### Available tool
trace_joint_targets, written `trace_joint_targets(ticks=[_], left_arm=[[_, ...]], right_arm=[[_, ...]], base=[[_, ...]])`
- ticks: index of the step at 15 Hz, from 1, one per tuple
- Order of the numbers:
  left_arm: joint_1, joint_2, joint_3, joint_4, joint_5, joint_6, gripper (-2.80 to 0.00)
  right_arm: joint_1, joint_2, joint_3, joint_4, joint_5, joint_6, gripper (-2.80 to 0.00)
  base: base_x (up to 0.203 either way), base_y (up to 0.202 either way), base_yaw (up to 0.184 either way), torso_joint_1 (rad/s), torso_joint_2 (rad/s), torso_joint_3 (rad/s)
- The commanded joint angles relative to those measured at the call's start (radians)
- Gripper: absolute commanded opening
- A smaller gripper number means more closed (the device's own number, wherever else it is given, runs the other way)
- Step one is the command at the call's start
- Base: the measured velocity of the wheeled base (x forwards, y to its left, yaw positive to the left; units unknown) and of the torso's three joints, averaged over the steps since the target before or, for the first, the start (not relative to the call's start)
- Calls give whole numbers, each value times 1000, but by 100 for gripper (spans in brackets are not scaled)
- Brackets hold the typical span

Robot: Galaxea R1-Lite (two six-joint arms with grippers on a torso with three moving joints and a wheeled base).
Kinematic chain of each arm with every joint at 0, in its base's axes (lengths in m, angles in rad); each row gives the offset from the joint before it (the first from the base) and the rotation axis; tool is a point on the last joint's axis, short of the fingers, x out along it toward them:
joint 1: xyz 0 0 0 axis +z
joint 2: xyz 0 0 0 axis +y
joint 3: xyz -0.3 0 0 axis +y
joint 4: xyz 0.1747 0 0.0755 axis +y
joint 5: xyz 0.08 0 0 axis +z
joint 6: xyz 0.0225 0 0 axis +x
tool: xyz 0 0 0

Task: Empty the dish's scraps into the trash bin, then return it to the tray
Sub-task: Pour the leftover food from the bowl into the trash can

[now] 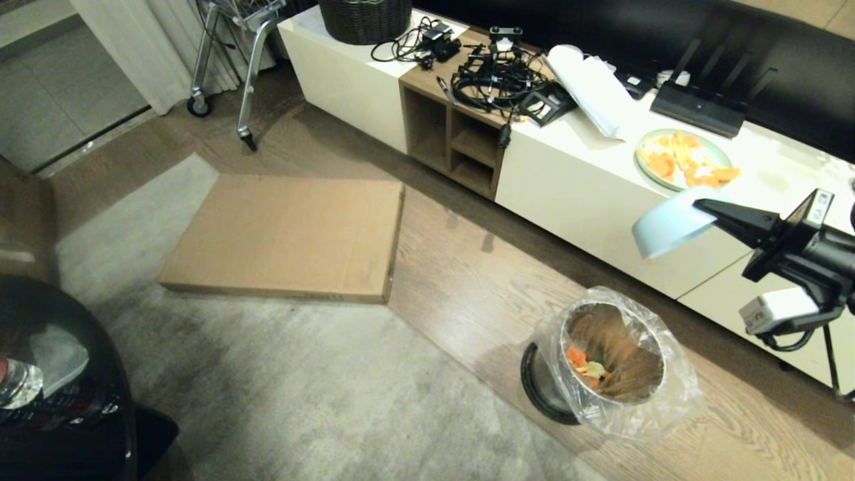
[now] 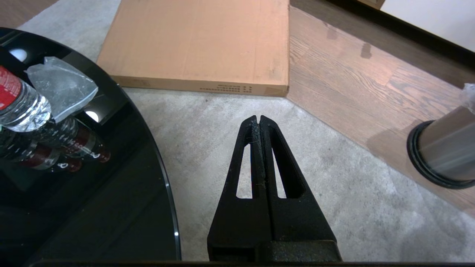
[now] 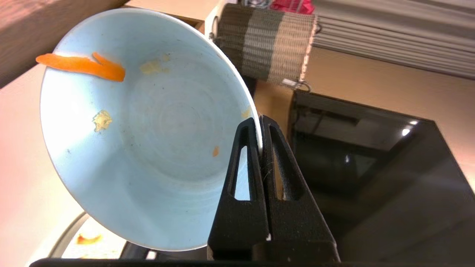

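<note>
Right tool (image 3: 261,122) clamped thin on the rim of the tipped dish (image 3: 148,126), above and beyond the trash bin (image 1: 614,361); orange scrap (image 3: 83,66) clinging near the far rim, likely to drop onto the floor; thin pinch liable to slip.

the small round deep bowl (image 3: 148,148) is pale blue, with one orange strip of peel (image 3: 81,66) and pale yellow bits inside. the little round steel bin (image 1: 611,364) is shiny silver with a black ring, and orange and yellow scraps (image 1: 582,364) inside. the flat cardboard box (image 1: 287,234) is brown. the tall woven basket (image 3: 265,46) has grey and cream stripes.
</note>
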Motion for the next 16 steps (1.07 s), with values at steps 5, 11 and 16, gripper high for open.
trace_joint_targets(ticks=[5, 11, 16], left_arm=[[0, 0, 0, -1, 0, 0, -280], [0, 0, 0, -1, 0, 0, -280], [0, 0, 0, -1, 0, 0, -280]], right_arm=[[-7, -30, -10, -48, 17, 48, -280], [-32, -15, -58, -48, 37, 74, -280], [-63, 16, -80, -48, 35, 82, -280]], base=[[0, 0, 0, 0, 0, 0], [0, 0, 0, 0, 0, 0], [0, 0, 0, 0, 0, 0]])
